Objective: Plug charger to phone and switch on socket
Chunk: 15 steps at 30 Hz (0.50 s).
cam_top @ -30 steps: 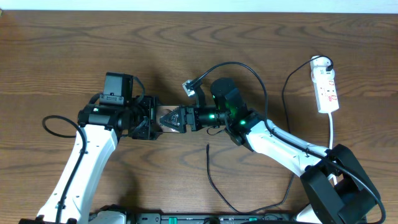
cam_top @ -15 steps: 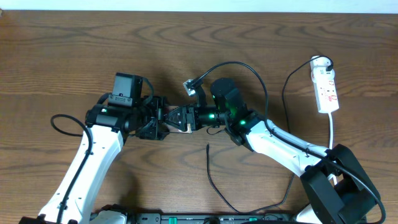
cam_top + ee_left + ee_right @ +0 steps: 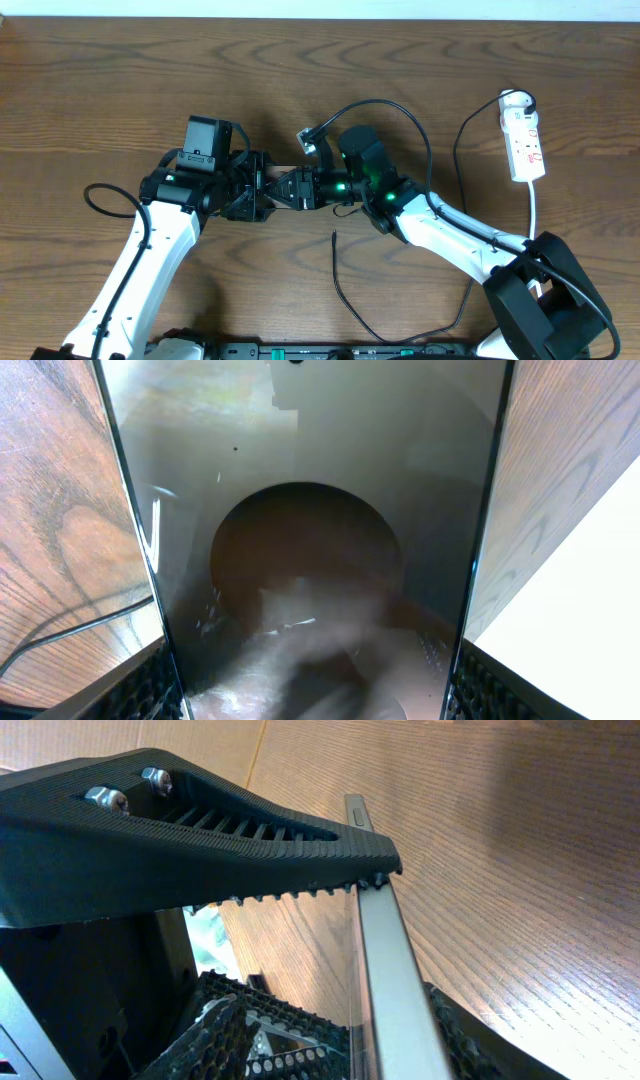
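The phone (image 3: 300, 480) fills the left wrist view, its glossy brownish-silver back and dark circle showing. My left gripper (image 3: 315, 695) has a finger pad against each long edge. The right wrist view shows the phone (image 3: 385, 980) edge-on, between my right gripper's (image 3: 405, 960) closing toothed fingers. In the overhead view the two grippers, left (image 3: 258, 190) and right (image 3: 292, 190), meet at the table's middle and hide most of the phone. The charger's (image 3: 334, 262) free tip lies on the table just below the right gripper. The socket (image 3: 526, 145) lies at the far right, black plug at its top end.
The charger cable loops along the front edge and up the right side toward the socket. A thick black robot cable (image 3: 400, 110) arcs above the right wrist. The socket's white cord (image 3: 535, 205) runs down toward the right arm's base (image 3: 545, 300).
My left arm has moved right a little, and my right gripper has been closing around the phone held by the left gripper. The right arm, charger and socket have stayed put.
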Available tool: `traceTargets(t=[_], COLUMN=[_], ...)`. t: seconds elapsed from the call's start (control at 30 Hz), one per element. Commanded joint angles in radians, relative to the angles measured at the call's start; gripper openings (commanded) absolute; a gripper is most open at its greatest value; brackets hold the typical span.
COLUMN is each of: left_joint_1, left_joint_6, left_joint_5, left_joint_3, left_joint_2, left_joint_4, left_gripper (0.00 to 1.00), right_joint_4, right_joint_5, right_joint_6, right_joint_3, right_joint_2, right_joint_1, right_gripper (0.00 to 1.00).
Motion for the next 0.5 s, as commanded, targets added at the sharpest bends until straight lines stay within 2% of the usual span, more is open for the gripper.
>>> traceTargets(t=[0.0,0.07,0.47], left_joint_1=[-0.01,-0.01,-0.01], left_joint_6=[-0.005,-0.005,-0.005], left_joint_5=[0.049,0.048,0.047], left_joint_3=[0.001,0.001,0.001], left_joint_2=[-0.016,-0.016,-0.016], left_joint_4=[0.009,0.009,0.009], left_gripper=[0.07,0.07,0.07], right_joint_4=[-0.005,-0.005,-0.005], right_joint_5=[0.003,0.003,0.003], right_joint_6=[-0.014,-0.014,-0.014], right_joint_3=[0.01,0.01,0.01], right_joint_2=[-0.001,-0.001,-0.001], right_joint_1=[0.011,0.011,0.011], right_gripper=[0.49,0.46,0.12])
